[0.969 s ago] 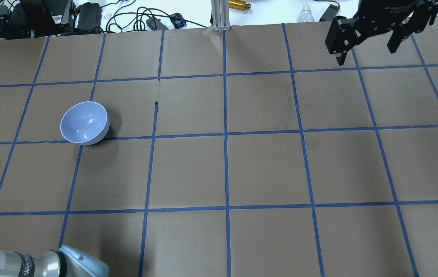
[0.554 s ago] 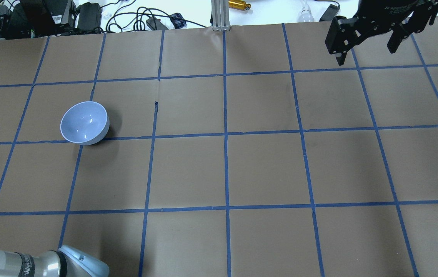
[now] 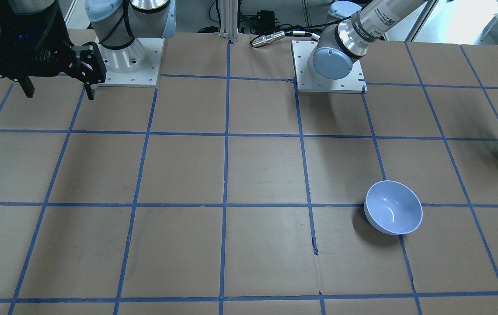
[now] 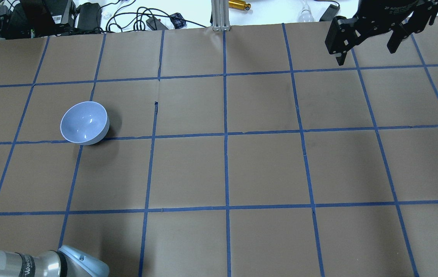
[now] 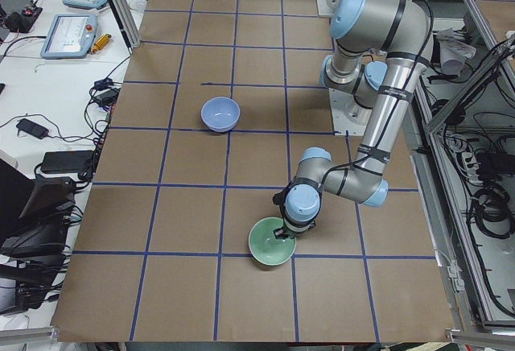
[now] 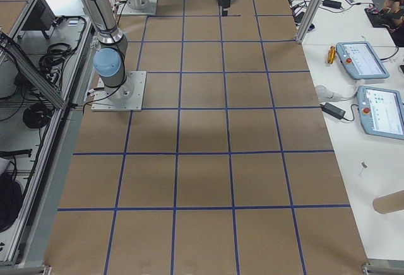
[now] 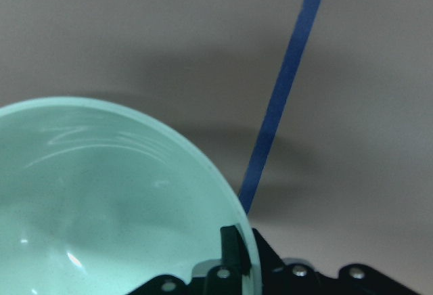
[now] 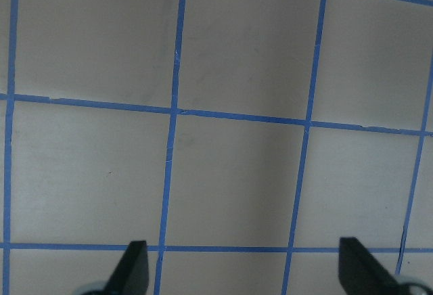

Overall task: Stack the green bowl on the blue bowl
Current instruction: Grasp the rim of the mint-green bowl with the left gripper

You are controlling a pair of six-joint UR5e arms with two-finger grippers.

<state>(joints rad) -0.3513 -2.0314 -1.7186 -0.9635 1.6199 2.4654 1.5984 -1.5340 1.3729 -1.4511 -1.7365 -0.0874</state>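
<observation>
Seen from the table's [image 4: 265, 169] left end, the green bowl [image 5: 269, 243] is nearest, upright over a tape line; the left gripper [image 7: 237, 251] is clamped on its rim, one finger [image 7: 232, 241] inside; farther along, well apart, the blue bowl [image 4: 84, 123] stands upright, untouched; farthest, the right gripper [image 8: 247, 268] hangs above the table, jaws wide apart, holding nothing.

A robotics lab: a brown paper-covered table [image 4: 265, 165] gridded with blue tape, a silver aluminium frame post [image 4: 220, 15], a blue-edged tablet-like teach pendant [image 6: 362, 59], coiled black cables [image 5: 485, 202].
</observation>
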